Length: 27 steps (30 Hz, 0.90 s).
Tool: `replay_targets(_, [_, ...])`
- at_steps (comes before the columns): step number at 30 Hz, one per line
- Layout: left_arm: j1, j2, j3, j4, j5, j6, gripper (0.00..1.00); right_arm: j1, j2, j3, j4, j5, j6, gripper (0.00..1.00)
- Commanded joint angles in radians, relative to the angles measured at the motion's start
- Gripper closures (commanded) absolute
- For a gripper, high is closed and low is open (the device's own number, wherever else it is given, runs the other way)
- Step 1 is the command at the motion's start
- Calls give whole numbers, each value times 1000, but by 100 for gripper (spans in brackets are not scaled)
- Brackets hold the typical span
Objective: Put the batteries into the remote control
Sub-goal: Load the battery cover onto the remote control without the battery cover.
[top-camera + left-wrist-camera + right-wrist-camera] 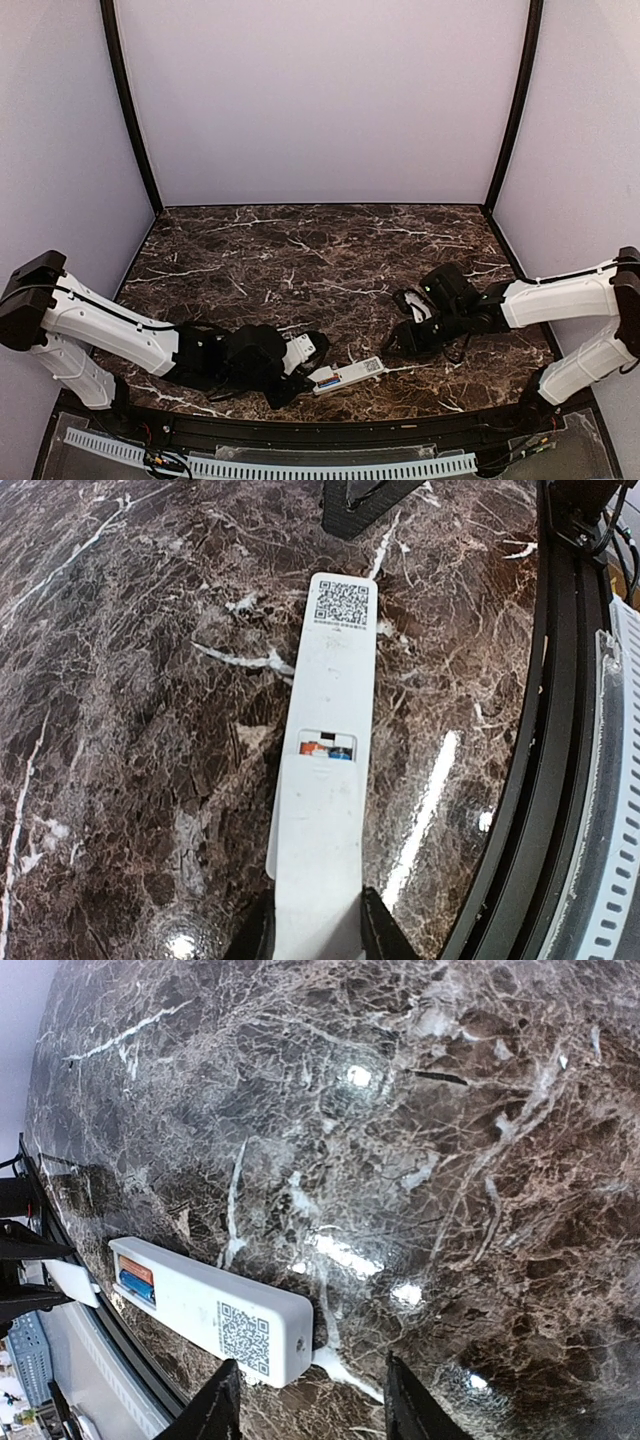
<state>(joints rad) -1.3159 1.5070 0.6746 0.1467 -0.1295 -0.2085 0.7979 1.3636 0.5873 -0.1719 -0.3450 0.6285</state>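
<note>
The white remote control (352,372) lies label side up near the table's front edge, its QR code at the end toward the right arm. It also shows in the left wrist view (340,660) and the right wrist view (220,1315). The orange battery (313,746) and the blue battery (341,750) sit side by side in its open compartment and also show in the right wrist view (136,1278). My left gripper (318,938) is shut on the flat white cover piece (320,840), which is just off the remote's battery end. My right gripper (312,1405) is open and empty, just off the remote's QR end.
The table's black raised rim (560,730) runs close along the remote's near side. A white perforated cable tray (270,465) lies beyond it. Pale walls enclose the dark marble table (320,260) on three sides.
</note>
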Motion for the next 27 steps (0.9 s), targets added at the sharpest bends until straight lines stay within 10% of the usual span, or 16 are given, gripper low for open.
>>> replay_targets(1, [-2,41,36,-41,9,-8,100,0,27,13,26,-15,-13,56])
replay_targets(27, [84,91,63,-44,180,19,100,0,135,32,79,-93,-41,58])
